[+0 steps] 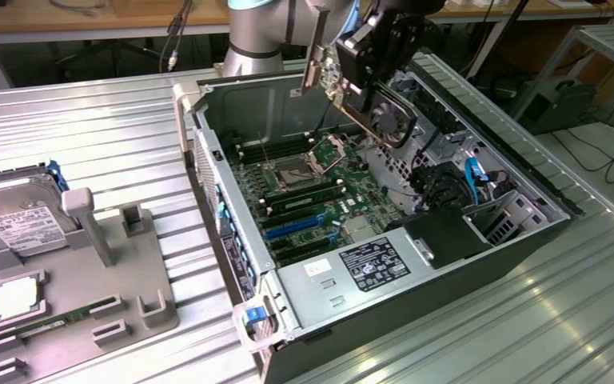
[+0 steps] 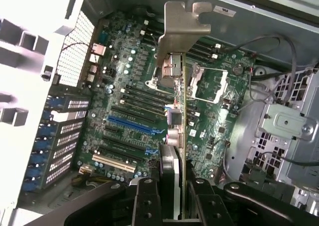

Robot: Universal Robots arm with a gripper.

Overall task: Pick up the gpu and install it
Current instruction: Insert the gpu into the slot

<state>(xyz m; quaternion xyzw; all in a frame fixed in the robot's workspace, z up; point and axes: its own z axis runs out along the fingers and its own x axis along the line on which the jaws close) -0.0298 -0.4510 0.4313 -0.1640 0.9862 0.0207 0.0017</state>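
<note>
You have the gripper [image 1: 369, 90] clamped on the gpu [image 1: 392, 124], its silver bracket [image 2: 175, 34] at the end farthest from the grip, the open case's [image 1: 285, 308] motherboard [image 2: 124, 111] below the hand

Bright, even light; glare bleaches the case wall [image 2: 22, 52] white.

Black gripper [image 1: 366, 84]. Dark graphics card [image 1: 390, 120] with a plain silver bracket and a thin green edge. Green motherboard [image 1: 312, 188], speckled with small silver parts, with black slots and bright blue slots [image 1: 285, 230]. Computer case [image 1: 217, 184] of bare grey metal, black along one side, with a blue cable [image 1: 470, 174] inside. Silver counter [image 1: 93, 120] patterned with long ridged stripes. Plain grey tray [image 1: 125, 304]. Silver hard drive [image 1: 13, 224] with a white label printed in black. Green memory stick [image 1: 60, 324].
</note>
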